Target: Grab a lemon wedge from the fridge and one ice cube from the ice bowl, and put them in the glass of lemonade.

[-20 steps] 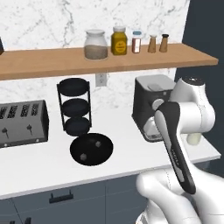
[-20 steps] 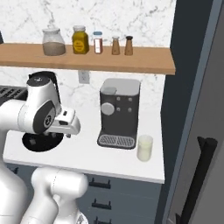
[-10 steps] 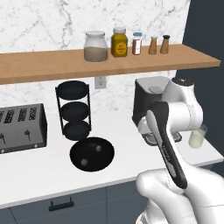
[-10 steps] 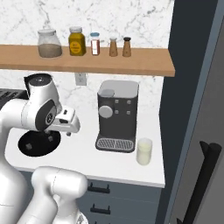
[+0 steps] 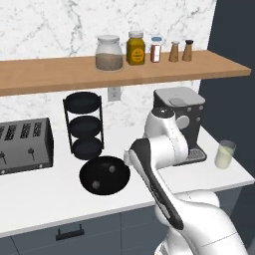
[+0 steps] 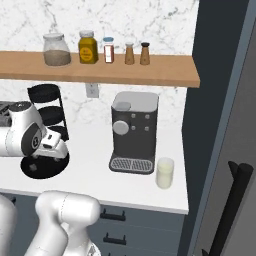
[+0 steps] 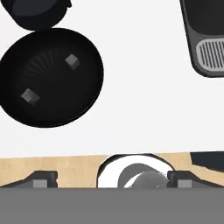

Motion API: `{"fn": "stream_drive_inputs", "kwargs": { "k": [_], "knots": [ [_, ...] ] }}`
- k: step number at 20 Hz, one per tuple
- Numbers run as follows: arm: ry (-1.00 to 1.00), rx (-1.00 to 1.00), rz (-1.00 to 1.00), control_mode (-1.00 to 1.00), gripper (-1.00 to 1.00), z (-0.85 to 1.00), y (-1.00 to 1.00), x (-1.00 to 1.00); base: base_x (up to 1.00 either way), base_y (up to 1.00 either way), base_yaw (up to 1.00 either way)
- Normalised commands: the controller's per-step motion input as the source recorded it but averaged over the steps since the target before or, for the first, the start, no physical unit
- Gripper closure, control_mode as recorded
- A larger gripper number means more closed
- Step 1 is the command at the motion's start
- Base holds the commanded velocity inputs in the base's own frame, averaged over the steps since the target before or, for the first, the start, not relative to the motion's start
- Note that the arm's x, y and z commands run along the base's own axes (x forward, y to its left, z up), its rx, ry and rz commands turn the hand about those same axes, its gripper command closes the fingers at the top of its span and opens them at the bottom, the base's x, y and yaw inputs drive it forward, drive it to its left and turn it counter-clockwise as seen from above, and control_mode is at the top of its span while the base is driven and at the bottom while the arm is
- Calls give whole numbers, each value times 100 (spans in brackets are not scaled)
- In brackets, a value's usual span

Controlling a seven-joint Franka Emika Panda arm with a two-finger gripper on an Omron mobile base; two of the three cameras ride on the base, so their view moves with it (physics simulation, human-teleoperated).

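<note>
The ice bowl (image 5: 104, 175) (image 7: 52, 76) is wide, shallow and black, and it rests on the white counter left of the coffee machine. Two ice cubes lie in it, one ice cube (image 7: 72, 61) toward the rim and another (image 7: 29, 96) further in. My gripper (image 7: 111, 177) hovers high above the counter just beside the bowl, open, with nothing between its fingertips (image 7: 41, 178). The glass of lemonade (image 5: 224, 154) (image 6: 165, 173) stands right of the coffee machine. The dark fridge (image 6: 225, 125) fills the right side. The lemon wedge is out of view.
A coffee machine (image 5: 182, 119) (image 6: 134, 131) stands between bowl and glass. A three-tier black rack (image 5: 84, 124) is behind the bowl and a toaster (image 5: 22, 144) sits to the left. A wooden shelf (image 5: 124, 72) with jars runs overhead.
My arm has swung left, from in front of the coffee machine toward the ice bowl. The jaws have stayed open. The objects on the counter have not moved.
</note>
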Motion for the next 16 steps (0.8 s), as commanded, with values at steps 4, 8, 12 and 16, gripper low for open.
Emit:
{"fn": "stream_drive_inputs", "kwargs": {
  "k": [4, 8, 12, 16],
  "knots": [
    [0, 0, -6, -100, -100, -40, 99, 9, 0, 0, 0],
    [0, 0, -12, -100, -100, -33, 92, 26, 0, 0, 0],
    [0, 0, -16, -100, -100, -16, 55, 36, 0, 0, 0],
    [4, 0, -12, -100, -100, 0, 6, 38, 0, 0, 0]
  ]
}}
